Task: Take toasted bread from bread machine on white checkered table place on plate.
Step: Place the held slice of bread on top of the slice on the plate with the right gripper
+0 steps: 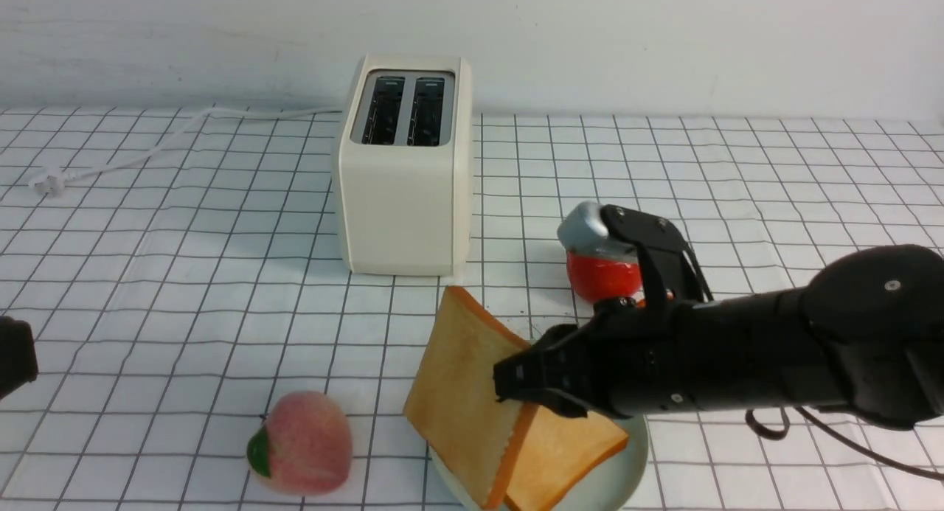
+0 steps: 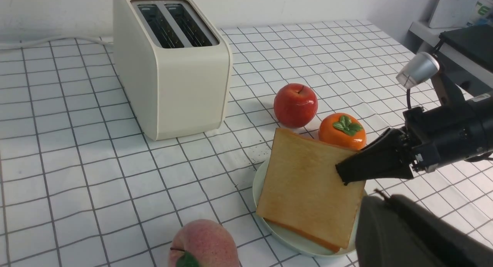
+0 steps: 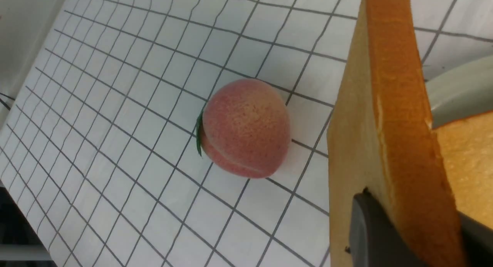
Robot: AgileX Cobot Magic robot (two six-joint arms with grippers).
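white checkered bench (image 1: 243,304): right claw (image 1: 516,382) clamped on one tilted toast slice (image 1: 468,397) over the mint-green plate (image 1: 616,470), second slice (image 1: 564,452) lying on it; left claw closed; two-slot toaster (image 1: 402,201) behind.

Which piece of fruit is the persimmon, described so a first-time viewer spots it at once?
Start at the cream toaster; the red apple stands between it and the persimmon. The persimmon is the squat orange one beside the plate, topped with green leaves, unlike the apple.
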